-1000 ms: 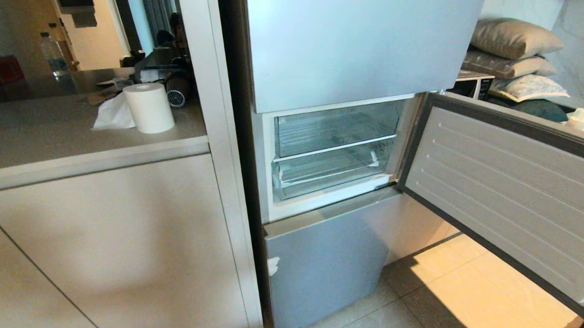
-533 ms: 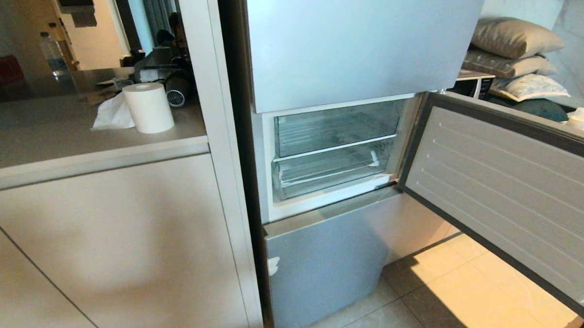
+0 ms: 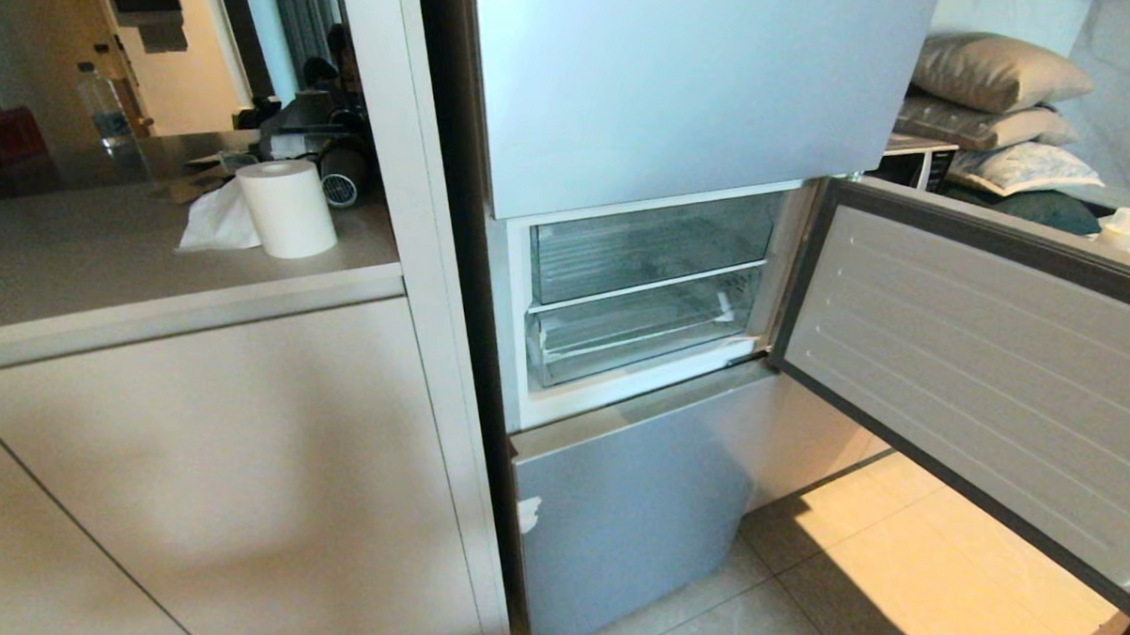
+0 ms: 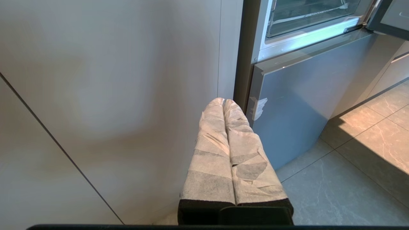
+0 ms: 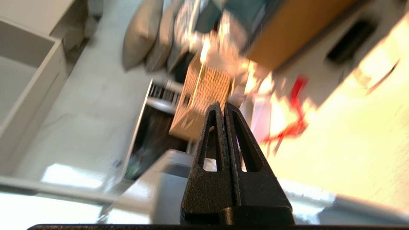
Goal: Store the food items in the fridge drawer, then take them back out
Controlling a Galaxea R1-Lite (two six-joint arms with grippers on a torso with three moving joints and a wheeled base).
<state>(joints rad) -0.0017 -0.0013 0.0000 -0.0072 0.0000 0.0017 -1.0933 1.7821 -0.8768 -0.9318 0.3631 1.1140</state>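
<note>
Right tool (image 5: 224,107): two black slotted fingers pressed together with nothing between them, pointing out into the room; its view is smeared. Past its tip lie a tan slatted box (image 5: 201,105), a red ribbon-like scrap (image 5: 292,123) on a sunlit surface, and, farther off, three stacked cushions (image 5: 150,35). Left tool (image 4: 223,103): two fingers wrapped in white tape, closed against each other and empty, held low before a beige cabinet panel (image 4: 111,95); just beyond its tip to one side stands the fridge's grey lower door (image 4: 303,105), which bears a white chipped patch at its near edge. Neither tool appears in the head view. There the fridge's middle compartment stands open, its door (image 3: 986,370) swung out to the right. Inside are two transparent drawers, one above the other: the upper (image 3: 652,245) clear and closed, and the lower fridge drawer (image 3: 644,334), wide and shallow, with whitish marks along its front edge and at its right corner. Both drawers look empty; no food item can be made out in any view. To the left of the fridge, the counter (image 3: 106,273) carries one roll of white paper (image 3: 287,207) with a crumpled tissue (image 3: 216,221) touching it, and one clear bottle (image 3: 102,104) farther back.
</note>
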